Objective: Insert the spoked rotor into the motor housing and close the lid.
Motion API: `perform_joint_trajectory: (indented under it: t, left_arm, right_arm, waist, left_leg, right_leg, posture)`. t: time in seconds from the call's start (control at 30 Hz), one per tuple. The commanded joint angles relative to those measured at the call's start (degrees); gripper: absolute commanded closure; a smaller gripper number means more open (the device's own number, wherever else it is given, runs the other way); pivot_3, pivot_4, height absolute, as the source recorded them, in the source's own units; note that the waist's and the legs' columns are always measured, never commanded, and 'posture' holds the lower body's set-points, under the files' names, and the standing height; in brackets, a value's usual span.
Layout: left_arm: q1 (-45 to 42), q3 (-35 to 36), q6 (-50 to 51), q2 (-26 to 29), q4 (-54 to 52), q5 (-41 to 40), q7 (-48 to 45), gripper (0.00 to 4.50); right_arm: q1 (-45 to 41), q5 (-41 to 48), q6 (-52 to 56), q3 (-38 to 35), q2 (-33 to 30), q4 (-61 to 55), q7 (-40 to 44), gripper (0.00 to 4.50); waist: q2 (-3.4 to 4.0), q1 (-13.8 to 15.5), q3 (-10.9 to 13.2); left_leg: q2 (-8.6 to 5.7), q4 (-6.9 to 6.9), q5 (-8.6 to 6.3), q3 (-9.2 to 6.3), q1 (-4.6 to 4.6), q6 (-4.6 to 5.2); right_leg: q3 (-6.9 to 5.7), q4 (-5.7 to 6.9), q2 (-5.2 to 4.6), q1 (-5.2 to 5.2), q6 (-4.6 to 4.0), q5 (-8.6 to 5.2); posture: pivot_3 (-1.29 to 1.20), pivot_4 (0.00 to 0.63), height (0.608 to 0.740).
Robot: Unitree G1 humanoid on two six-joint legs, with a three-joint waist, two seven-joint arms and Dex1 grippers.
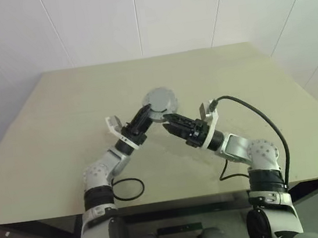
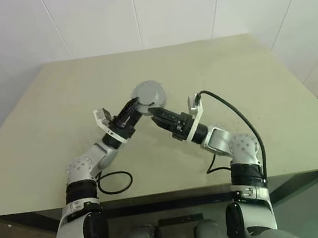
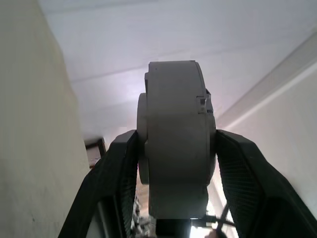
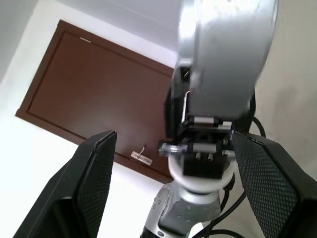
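Head views: both arms are rising over the table [image 1: 54, 127], tips meeting mid-air. The left gripper [image 1: 147, 114] is clamping a round grey disc, the motor [image 1: 161, 101] (closed up, I'd judge, as no copper or spokes are showing, so rotor presumably inside). It's held clear above the tabletop, centre of scene. The right gripper [image 1: 168, 120] is sitting just beside the disc's lower edge, not visibly gripping it. A black cable loop [image 1: 128, 189] is lying near the table's front edge.

Left wrist view: the two fingers [image 3: 118, 173] are pressing on opposite faces of the motor [image 3: 176, 144], seen edge-on. A seam is running round the rim, w/ a small notch on one side. Grip looks firm.

Right wrist view: own fingers [image 4: 91, 183] are standing wide apart, nothing between them. The motor [image 4: 225, 54] is hanging ahead of them, the left gripper's mount underneath it. A brown door [image 4: 99, 99] is filling the background.

Doing it well: the motor looks closed, so the left should be carrying it off to the left and setting it down while the right is staying open and backing away. Knock the right gripper and it may twist the disc out of the left's pinch. Slow lowering, even pressure both faces.

Count: 1 motor assy, 2 grippers, 1 cable loop, 1 table, 1 door.
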Motion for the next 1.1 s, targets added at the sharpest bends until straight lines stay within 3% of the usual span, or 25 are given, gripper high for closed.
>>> perform_joint_trajectory:
  t: [0.03,0.23,0.33,0.63,0.87,1.1]
  left_arm:
    - [-3.6,3.5,-4.1,-0.3,-0.4,-3.1,0.7,2.39]
    - [-5.3,5.5,-13.6,-0.9,0.1,0.1,3.4,2.39]
    - [-5.1,4.2,-17.3,-0.9,-1.2,2.6,4.2,2.39]
    - [-3.6,3.9,-25.4,-1.4,-0.3,7.5,6.6,2.39]
    - [-3.7,5.1,-33.2,-1.1,3.2,11.6,9.3,2.39]
    - [-5.1,4.9,-39.8,0.4,7.5,15.2,10.1,2.39]
  right_arm:
    - [-1.0,-0.8,-1.3,1.9,-1.0,-3.0,1.9,0.66]
    - [0.3,-15.0,-13.9,11.6,-4.8,-7.3,6.6,0.66]
    - [1.5,-26.1,-26.7,17.6,-7.3,-9.3,10.5,0.66]
    - [3.0,-47.7,-53.8,27.5,-11.4,-3.5,16.5,0.66]
    - [2.3,-55.2,-64.6,29.5,-11.1,2.2,17.0,0.66]
    - [2.7,-56.2,-65.7,29.4,-10.4,3.0,17.9,0.66]
  waist:
    - [-0.01,0.1,0.0]
    - [-0.05,0.2,0.0]
    - [-0.06,0.3,0.0]
    - [-0.17,0.1,0.1]
    - [-0.23,0.2,0.1]
    - [-0.23,0.2,0.1]
  left_leg:
    - [0.00,0.00,0.00,0.00,0.00,0.00]
    - [-0.03,0.03,0.00,0.02,-0.01,0.00]
    - [-0.05,0.03,0.00,0.06,-0.01,-0.01]
    - [-0.03,0.05,0.01,0.20,-0.01,-0.02]
    - [-0.03,0.15,0.01,0.14,0.00,-0.02]
    - [-0.04,0.16,0.01,0.05,0.00,-0.02]
  right_leg:
    - [0.00,0.00,0.00,0.00,0.04,0.02]
    - [-0.02,-0.01,0.00,0.02,0.15,0.07]
    - [-0.02,-0.04,0.00,0.05,0.19,0.09]
    - [-0.02,-0.05,0.07,0.05,0.28,0.15]
    - [-0.03,-0.03,0.07,0.09,0.27,0.16]
    - [-0.03,-0.02,0.08,0.10,0.27,0.17]
  posture:
    - [0.00,0.000,0.740]
    - [0.00,0.000,0.740]
    - [0.00,0.000,0.740]
    - [0.00,0.000,0.740]
    - [0.00,0.000,0.740]
    - [0.00,0.000,0.740]
